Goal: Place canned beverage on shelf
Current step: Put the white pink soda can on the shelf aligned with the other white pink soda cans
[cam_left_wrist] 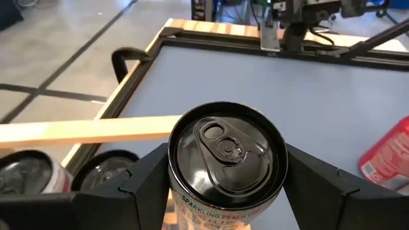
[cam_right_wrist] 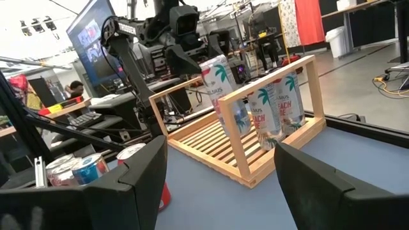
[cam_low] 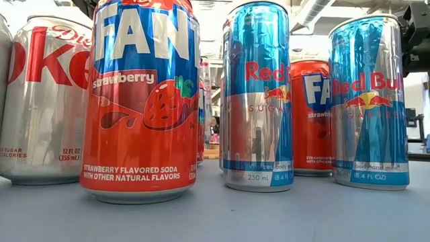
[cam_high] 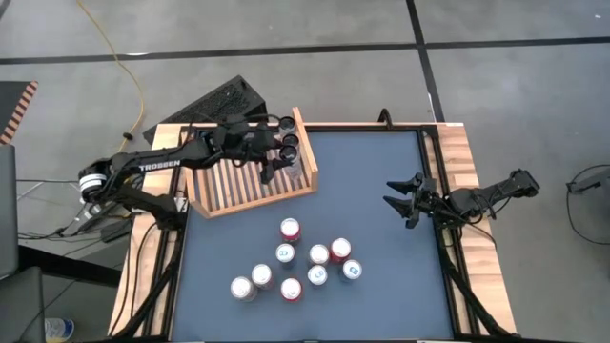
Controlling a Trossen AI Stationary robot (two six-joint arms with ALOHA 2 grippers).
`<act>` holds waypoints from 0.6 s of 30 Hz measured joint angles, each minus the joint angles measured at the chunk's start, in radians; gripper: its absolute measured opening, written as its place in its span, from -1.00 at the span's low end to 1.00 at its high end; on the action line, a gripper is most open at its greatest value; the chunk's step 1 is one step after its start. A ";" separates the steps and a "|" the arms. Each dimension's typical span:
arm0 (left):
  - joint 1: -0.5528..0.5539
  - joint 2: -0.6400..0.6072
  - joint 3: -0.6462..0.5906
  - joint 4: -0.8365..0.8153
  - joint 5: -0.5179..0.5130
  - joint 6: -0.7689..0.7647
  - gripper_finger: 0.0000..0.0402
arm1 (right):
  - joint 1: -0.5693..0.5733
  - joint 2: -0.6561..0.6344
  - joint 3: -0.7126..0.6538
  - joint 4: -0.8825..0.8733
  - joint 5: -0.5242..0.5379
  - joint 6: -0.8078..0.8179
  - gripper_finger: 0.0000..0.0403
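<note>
Nine glossy aluminium cans (cam_high: 303,268) are standing clustered on the matte blue-grey desk (cam_high: 381,191). Farther back, the left gripper (cam_high: 276,164) is clamping a white peach-flavoured can (cam_left_wrist: 225,163) upright over the slatted light-wood shelf (cam_high: 243,186), just beside two cans (cam_high: 287,133) already inside. Off right, the right gripper (cam_high: 398,198) is hanging spread wide. Polished concrete floor (cam_high: 334,29) is stretching beyond.
</note>
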 joint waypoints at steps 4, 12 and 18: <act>0.013 0.000 0.000 0.001 0.001 0.005 0.18 | 0.000 0.000 0.000 0.000 0.000 0.000 0.36; 0.011 0.091 0.000 0.058 0.016 0.006 0.18 | 0.000 0.000 0.000 0.000 0.001 0.001 0.36; 0.011 0.147 0.000 0.086 0.018 0.011 0.18 | 0.000 0.000 0.000 0.000 0.000 0.001 0.36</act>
